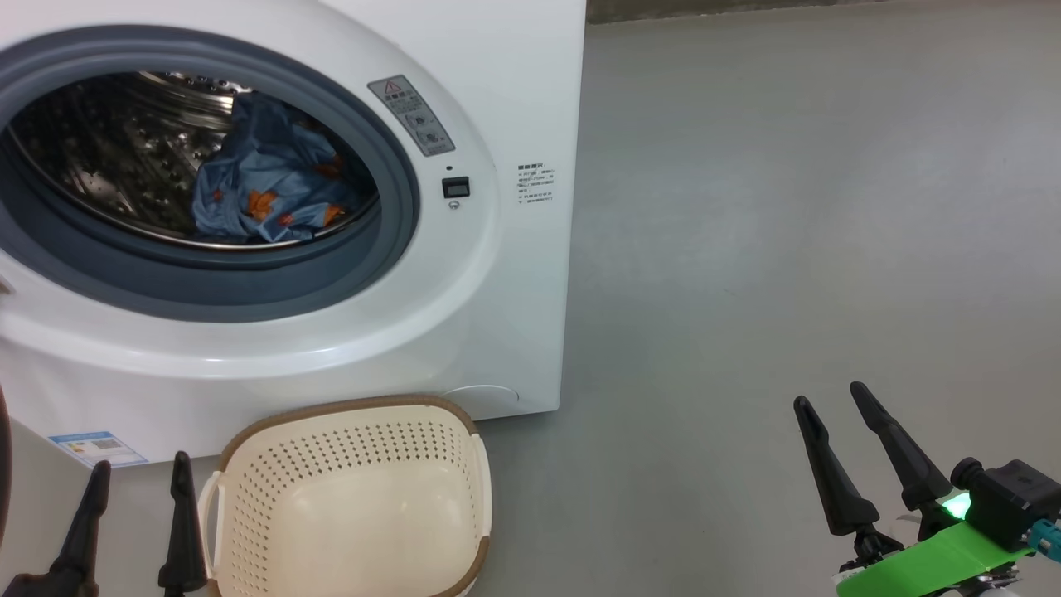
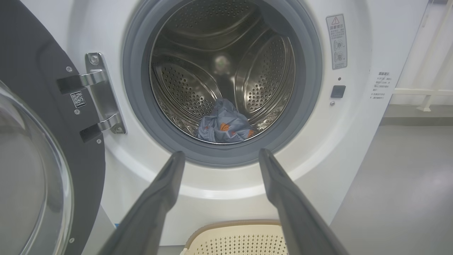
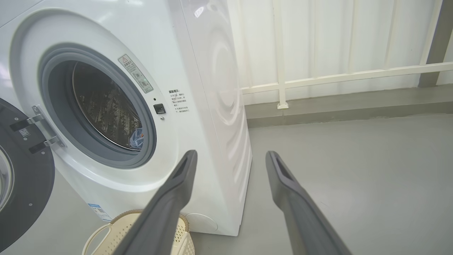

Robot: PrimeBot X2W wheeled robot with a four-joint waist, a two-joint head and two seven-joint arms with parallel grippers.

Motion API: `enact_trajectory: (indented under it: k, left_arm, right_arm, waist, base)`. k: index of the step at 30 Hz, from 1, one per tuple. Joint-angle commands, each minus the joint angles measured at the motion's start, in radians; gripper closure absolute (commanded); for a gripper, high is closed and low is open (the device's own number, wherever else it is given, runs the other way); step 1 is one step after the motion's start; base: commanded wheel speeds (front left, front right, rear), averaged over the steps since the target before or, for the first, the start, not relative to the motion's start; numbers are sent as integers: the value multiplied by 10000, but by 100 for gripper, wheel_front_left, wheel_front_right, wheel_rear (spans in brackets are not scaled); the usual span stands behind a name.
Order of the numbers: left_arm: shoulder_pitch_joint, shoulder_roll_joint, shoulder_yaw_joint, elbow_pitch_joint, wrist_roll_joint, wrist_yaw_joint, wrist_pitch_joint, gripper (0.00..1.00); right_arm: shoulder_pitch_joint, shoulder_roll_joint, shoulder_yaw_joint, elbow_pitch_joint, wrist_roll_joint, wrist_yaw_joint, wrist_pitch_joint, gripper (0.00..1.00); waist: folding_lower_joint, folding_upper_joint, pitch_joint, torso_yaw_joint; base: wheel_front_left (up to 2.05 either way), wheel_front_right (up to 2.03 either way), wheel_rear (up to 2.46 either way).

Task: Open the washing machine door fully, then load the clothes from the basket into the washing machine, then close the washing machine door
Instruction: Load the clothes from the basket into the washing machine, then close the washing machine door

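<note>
The white washing machine (image 1: 514,99) fills the upper left of the head view, its door swung open to the left (image 2: 39,141) with only its dark edge showing. The light blue clothes (image 1: 265,178) with orange figures lie inside the steel drum (image 2: 223,125). On the floor before the machine stands the cream basket (image 1: 348,506), nothing inside it. My left gripper (image 1: 141,468) is open just left of the basket, facing the drum (image 2: 221,156). Far to the right, over bare floor, my right gripper (image 1: 829,396) is open and holds nothing (image 3: 230,154).
Grey floor (image 1: 787,249) stretches to the right of the machine. A white railing (image 3: 318,78) and a low grey ledge run along the back wall. The open door (image 3: 21,177) juts out at the machine's left.
</note>
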Motion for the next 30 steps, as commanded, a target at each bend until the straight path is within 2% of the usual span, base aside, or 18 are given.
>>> enact_trajectory:
  k: [1, 18, 30]
  left_arm:
    - [-79, 149, 359, -332, 59, 6, -55, 0]
    - [-20, 115, 376, -463, 148, 6, -55, 0]
    - [73, 65, 402, -493, 178, 6, -55, 0]
  right_arm:
    - [-67, -215, 102, -254, 74, 73, -78, 0]
    - [-20, -234, 87, -292, 68, 73, -78, 0]
    - [-11, -269, 121, -274, 83, 73, -78, 0]
  waist:
    - [0, 0, 1, 1]
    - [0, 0, -31, 42]
    - [0, 0, -88, 32]
  base:
    - [0, 0, 0]
    - [-5, 5, 0]
    - [-103, 103, 0]
